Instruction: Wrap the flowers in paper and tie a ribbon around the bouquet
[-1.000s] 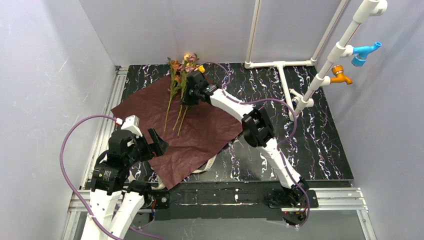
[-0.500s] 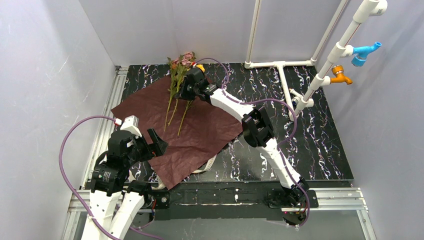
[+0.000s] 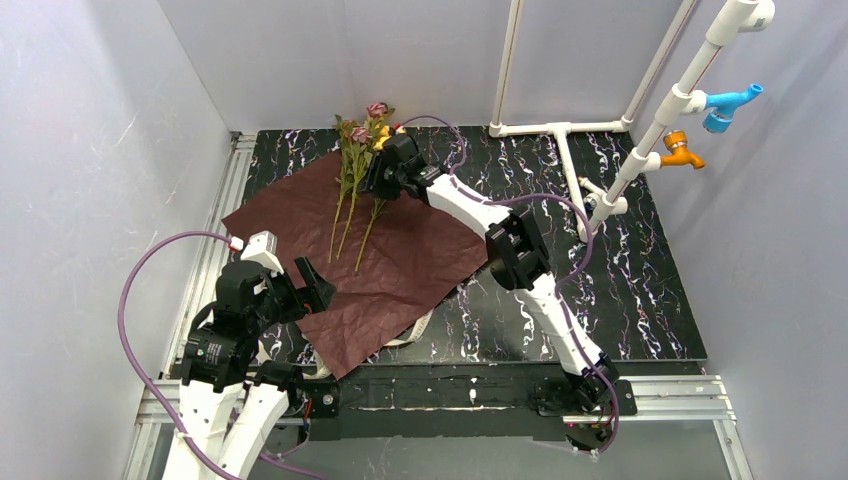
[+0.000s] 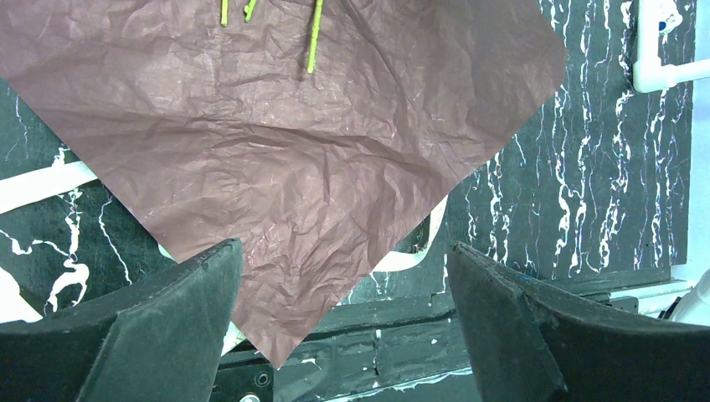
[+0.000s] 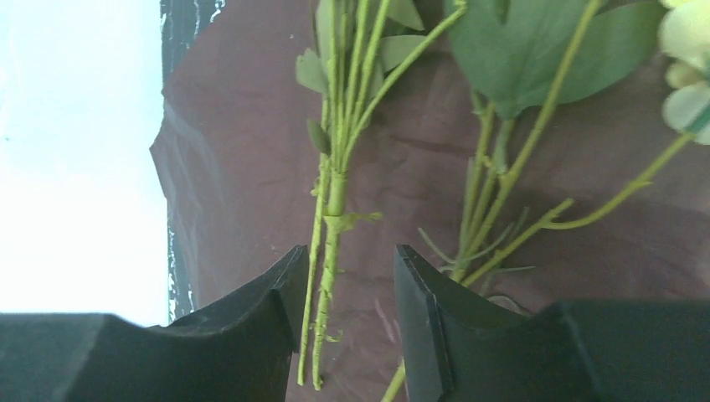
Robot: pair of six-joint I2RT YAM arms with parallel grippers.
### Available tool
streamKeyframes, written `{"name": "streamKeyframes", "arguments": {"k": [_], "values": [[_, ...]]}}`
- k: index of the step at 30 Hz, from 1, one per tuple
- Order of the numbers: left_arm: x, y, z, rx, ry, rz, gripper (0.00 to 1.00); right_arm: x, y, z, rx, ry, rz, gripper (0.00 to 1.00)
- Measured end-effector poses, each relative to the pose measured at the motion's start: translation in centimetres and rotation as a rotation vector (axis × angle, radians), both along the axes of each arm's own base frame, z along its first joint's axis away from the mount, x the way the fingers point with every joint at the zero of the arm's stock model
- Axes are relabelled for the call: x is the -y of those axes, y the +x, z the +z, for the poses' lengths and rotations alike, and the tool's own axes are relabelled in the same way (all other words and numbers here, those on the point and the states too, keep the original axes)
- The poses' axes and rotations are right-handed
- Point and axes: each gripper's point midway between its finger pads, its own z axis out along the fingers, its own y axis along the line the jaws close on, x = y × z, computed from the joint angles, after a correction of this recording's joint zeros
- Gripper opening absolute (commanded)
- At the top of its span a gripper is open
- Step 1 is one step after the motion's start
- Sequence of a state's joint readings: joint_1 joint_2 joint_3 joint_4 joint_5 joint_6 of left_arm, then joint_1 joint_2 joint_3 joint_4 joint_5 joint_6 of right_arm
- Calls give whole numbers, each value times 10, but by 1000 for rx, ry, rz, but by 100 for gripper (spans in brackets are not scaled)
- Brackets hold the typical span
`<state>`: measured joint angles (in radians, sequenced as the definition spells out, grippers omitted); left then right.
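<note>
Paper [image 3: 400, 270]: dark red sheet, flat on the table [image 3: 640, 270], ribbon [image 3: 421, 327] peeking from under its near edge. Flowers [image 3: 352, 185]: lying across the sheet's far corner; right gripper [image 5: 347, 268] parted loosely about two stems, not pinching; left gripper [image 4: 343, 247] wide apart, empty, over the near corner. Step, by judgement: placing flowers; next calls for folding paper over stems.

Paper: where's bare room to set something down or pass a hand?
Free: near half of the paper, between stem ends and its near corner; the table right of it, up to the white pipes. Crowded: far corner, flowers under right gripper.
</note>
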<state>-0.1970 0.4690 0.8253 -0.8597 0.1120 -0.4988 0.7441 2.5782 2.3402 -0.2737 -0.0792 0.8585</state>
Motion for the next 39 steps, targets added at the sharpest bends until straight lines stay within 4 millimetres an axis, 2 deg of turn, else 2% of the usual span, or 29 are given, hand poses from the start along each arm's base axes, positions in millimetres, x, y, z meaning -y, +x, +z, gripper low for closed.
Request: {"name": "streamKeyframes", "arguments": {"k": [4,7,9,12,15,17,19,22,25,28,30,32,36,39], "values": [[0,0,0,0,0,0,91,15,0,2,-8,-39,4,67],[0,0,0,-1,0,0,90,41,-13,15,-13,-104,3,77],[0,0,0,-3,1,0,90,74,-30,29,-16,-172,-40,82],[0,2,-2,-10,4,2,90,146,-77,56,-21,-260,-143,84],[0,4,-3,-20,8,6,90,216,-124,68,-13,-283,-264,82],[0,5,-4,-26,10,6,90,258,-149,58,-14,-286,-358,82],[0,6,-5,-30,11,6,90,291,-168,36,-30,-298,-438,80],[0,7,-5,-28,11,6,90,326,-190,-4,-87,-319,-520,79],[0,7,-5,-29,11,8,89,338,-188,-25,-99,-280,-581,78],[-1,7,-5,-29,13,11,89,338,-174,-27,-87,-209,-630,77],[-2,7,-5,-29,15,14,89,333,-158,-26,-74,-153,-647,73],[-2,8,-5,-29,18,17,89,326,-146,-32,-84,-110,-646,68],[-3,8,-6,-30,20,22,89,313,-136,-57,-135,-71,-618,63],[-3,9,-6,-34,22,24,89,304,-130,-60,-142,-30,-598,60]]}}
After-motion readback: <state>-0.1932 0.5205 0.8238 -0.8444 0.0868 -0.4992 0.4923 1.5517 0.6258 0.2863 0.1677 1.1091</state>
